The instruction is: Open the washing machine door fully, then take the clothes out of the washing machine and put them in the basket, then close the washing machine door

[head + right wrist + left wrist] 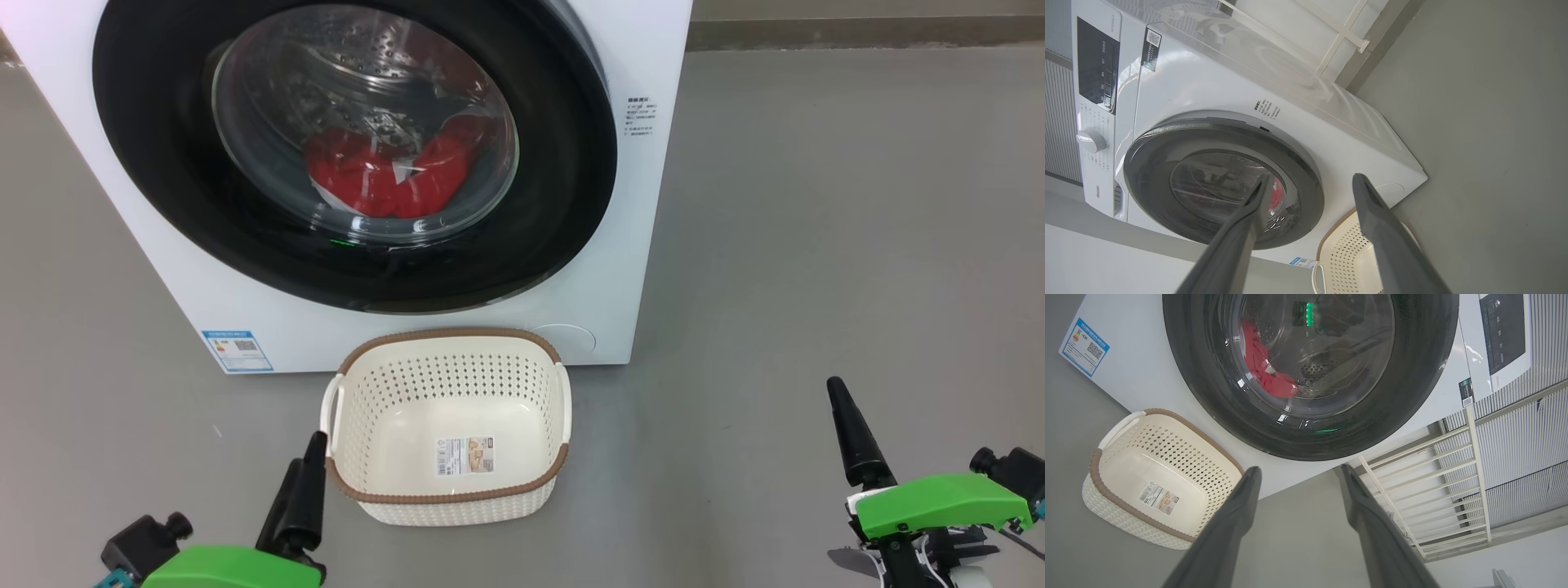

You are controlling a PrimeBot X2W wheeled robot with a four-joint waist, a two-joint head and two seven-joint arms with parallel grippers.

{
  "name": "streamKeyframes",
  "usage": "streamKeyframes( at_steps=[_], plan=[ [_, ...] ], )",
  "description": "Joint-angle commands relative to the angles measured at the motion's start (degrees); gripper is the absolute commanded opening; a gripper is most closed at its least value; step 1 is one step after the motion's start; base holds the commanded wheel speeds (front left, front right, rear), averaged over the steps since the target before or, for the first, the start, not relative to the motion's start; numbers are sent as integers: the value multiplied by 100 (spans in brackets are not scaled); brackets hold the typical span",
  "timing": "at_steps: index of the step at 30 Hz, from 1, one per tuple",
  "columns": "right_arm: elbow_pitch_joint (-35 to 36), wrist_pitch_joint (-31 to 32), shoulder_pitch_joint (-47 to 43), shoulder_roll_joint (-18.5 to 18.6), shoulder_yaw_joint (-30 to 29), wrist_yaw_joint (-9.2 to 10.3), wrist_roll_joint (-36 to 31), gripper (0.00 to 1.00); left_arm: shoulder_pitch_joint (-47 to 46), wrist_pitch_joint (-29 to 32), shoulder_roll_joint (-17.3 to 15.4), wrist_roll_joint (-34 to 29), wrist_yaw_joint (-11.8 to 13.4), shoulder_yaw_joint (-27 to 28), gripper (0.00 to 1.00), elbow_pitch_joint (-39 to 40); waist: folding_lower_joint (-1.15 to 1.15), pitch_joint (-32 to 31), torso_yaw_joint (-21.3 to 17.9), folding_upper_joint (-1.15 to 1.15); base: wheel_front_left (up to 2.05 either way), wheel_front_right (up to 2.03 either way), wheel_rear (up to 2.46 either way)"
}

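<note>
Left claw (1299, 469) and right claw (1313, 177) stood apart, empty. Red clothes (384, 175) lay behind the washing machine door (155, 163). The basket (449, 335) sat just before it, so the swinging door might knock it aside.

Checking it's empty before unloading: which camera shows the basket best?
Head view: the whole basket shows, holding just a sticker. Left wrist view has it tilted, a corner behind a claw finger. Right wrist view cuts it at the bottom edge.

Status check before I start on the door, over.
Left jaws and right jaws open, empty. Washing machine door shut, clothes inside. Basket empty on floor, close below door.
</note>
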State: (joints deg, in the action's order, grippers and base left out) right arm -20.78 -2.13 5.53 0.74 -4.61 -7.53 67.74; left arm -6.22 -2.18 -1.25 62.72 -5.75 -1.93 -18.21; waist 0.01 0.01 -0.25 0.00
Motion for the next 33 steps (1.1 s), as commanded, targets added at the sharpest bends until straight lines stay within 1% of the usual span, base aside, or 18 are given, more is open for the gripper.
streamKeyframes(
  at_steps=[1,8,12,15,19,24,33],
  plan=[
    [171,-75,346,89,79,2,-208,100,-318,-71,-82,-215,24,38,100,192,-1,2,0,0,0,0,0],
    [250,-193,414,101,60,2,-1042,100,-401,-189,-90,-780,46,-51,100,221,-1,9,1,0,0,0,0],
    [279,-261,454,108,70,2,-1389,100,-453,-256,-95,-1136,99,-85,100,263,-1,14,2,0,0,0,0],
    [289,-294,473,111,74,2,-1578,100,-473,-290,-97,-1236,115,-97,100,293,-1,11,4,0,0,0,0],
    [312,-362,504,118,69,2,-2026,100,-522,-357,-101,-1661,201,-130,100,307,-1,-6,6,0,0,0,0],
    [289,-445,545,127,90,3,-2352,100,-571,-441,-107,-2219,278,-196,100,281,-1,-36,-1,0,0,0,0],
    [245,-597,633,142,130,3,-3038,100,-684,-592,-117,-2769,471,-258,100,125,-1,-68,-35,0,0,0,0]
  ],
)
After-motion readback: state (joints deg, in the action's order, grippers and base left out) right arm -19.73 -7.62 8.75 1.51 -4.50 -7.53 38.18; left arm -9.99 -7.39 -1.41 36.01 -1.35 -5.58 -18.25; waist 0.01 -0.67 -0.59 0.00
